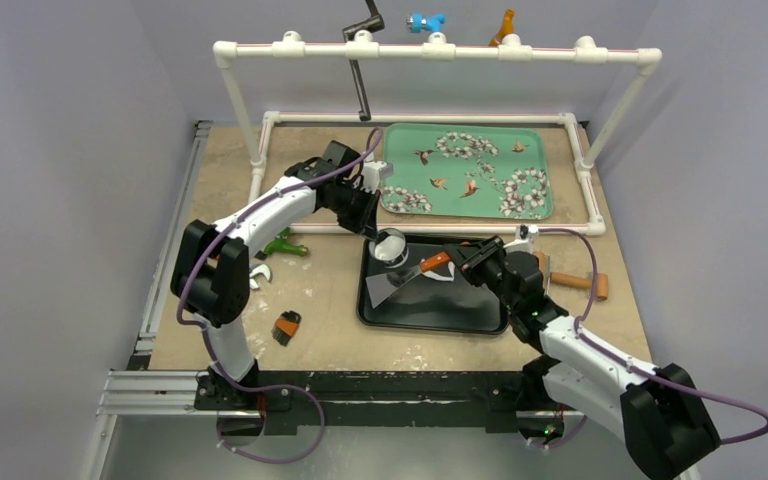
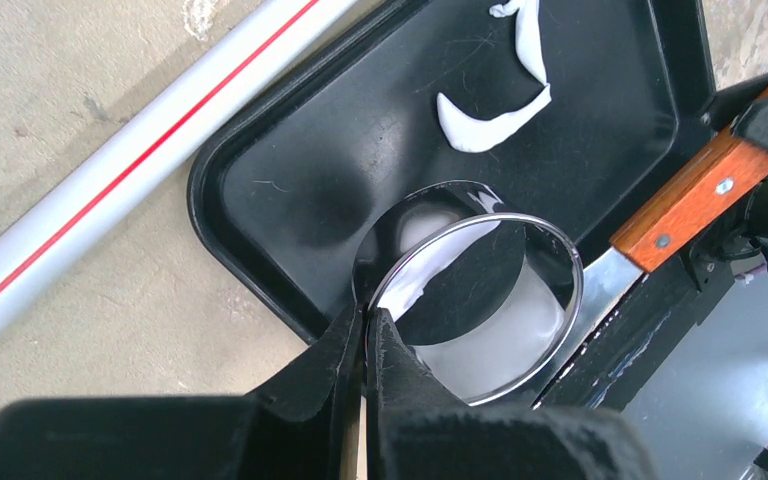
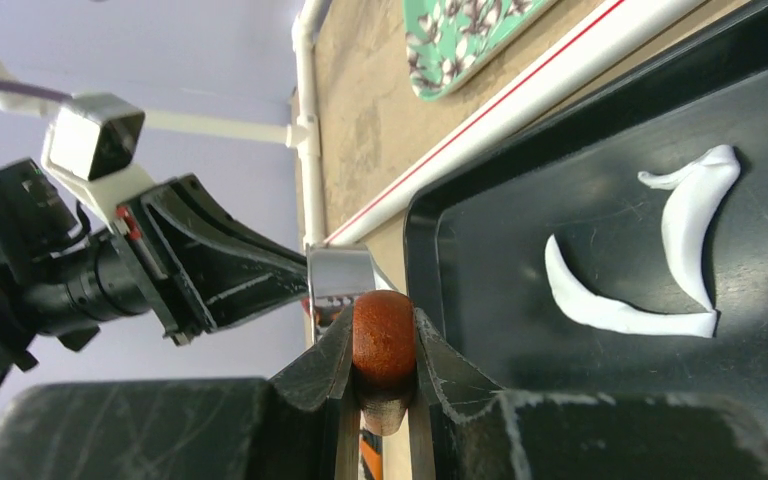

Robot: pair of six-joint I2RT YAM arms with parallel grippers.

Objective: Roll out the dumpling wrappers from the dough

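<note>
My left gripper (image 2: 365,312) is shut on the rim of the metal ring cutter (image 2: 475,300), held over the back left corner of the black tray (image 2: 290,150). A white dumpling wrapper (image 2: 490,352) shows inside the ring, partly hidden by its wall. My right gripper (image 3: 384,325) is shut on the wooden handle (image 3: 385,345) of a spatula. Its steel blade (image 2: 600,290) lies just under the ring. Two curved white dough scraps (image 3: 620,310) lie on the tray floor. From above, the ring cutter (image 1: 392,246) and spatula (image 1: 430,266) meet at the tray's back left.
A green floral tray (image 1: 465,170) sits behind the black tray inside a white PVC frame (image 1: 430,50). The frame's low pipe (image 2: 140,150) runs close along the black tray. A green tool (image 1: 285,245), an orange-and-black piece (image 1: 287,327) and a wooden-handled tool (image 1: 580,282) lie on the table.
</note>
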